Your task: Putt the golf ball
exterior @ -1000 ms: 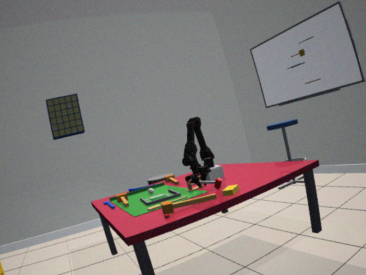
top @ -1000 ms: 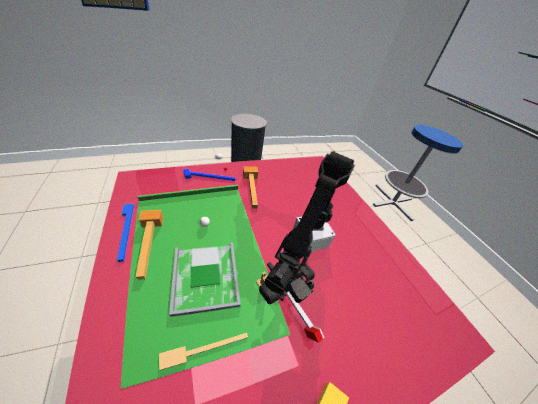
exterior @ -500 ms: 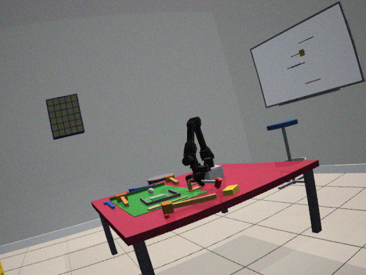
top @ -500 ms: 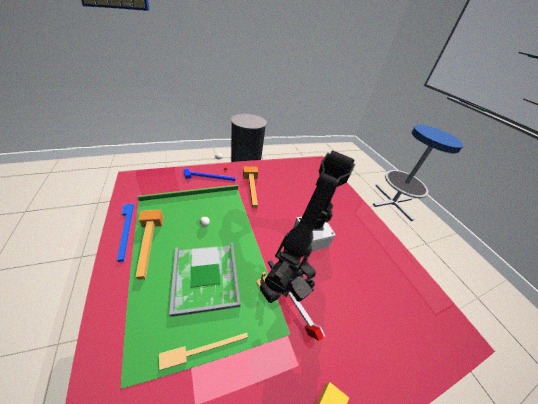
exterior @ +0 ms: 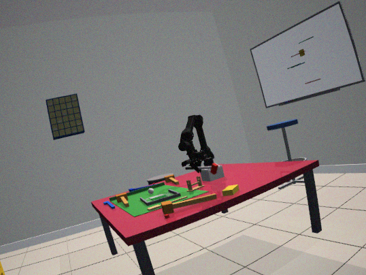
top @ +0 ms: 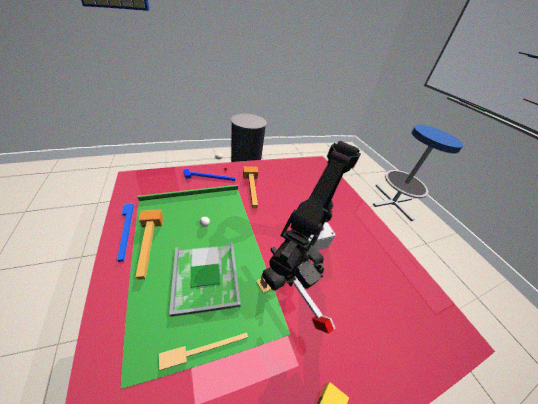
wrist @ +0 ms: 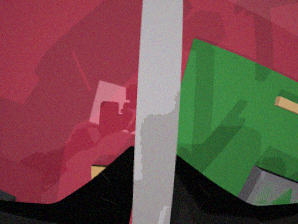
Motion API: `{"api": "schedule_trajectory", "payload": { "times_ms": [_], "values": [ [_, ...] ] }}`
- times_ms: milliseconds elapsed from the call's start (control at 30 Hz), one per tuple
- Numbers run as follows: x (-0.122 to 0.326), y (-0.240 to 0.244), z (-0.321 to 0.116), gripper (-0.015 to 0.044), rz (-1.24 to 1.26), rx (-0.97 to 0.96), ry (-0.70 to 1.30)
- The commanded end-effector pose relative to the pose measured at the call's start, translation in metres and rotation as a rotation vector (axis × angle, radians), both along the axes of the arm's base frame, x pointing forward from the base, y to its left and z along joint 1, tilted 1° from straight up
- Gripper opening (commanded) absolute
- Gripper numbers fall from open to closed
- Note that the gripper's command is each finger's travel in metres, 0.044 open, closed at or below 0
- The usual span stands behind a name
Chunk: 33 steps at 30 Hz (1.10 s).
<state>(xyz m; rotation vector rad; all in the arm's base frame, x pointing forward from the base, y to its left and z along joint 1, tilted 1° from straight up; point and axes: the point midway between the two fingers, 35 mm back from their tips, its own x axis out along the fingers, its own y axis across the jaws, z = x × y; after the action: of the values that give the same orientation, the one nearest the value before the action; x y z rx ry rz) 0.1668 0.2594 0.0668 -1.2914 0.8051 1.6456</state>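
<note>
Clamping narrowly on the red putter's (top: 311, 305) pale shaft, the gripper (top: 280, 282) is hovering at the green mat's (top: 150, 320) right edge, well apart from the golf ball (top: 205, 220). Gripped near its middle, the putter is risking twisting mid-swing.

Arm (top: 320, 200): matte black throughout, built of blocky, angular links with thicker housings at the joints. Base is a light grey box (top: 327, 236) on the table. Wrist section is bulky, with several dark boxy housings clustered together. Gripper (top: 264, 285): black body, with plain black fingers (top: 263, 285). Screws, cables and markings too small to tell
</note>
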Motion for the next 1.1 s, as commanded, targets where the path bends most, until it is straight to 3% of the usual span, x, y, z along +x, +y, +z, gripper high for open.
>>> {"api": "schedule_trajectory", "payload": {
  "times_ms": [0, 1067],
  "values": [
    [0.004, -0.002, -0.002, 0.0, -0.016, -0.003, 0.001],
    [0.145, -0.131, 0.001, 0.0, -0.839, -0.089, 0.039]
  ]
}}
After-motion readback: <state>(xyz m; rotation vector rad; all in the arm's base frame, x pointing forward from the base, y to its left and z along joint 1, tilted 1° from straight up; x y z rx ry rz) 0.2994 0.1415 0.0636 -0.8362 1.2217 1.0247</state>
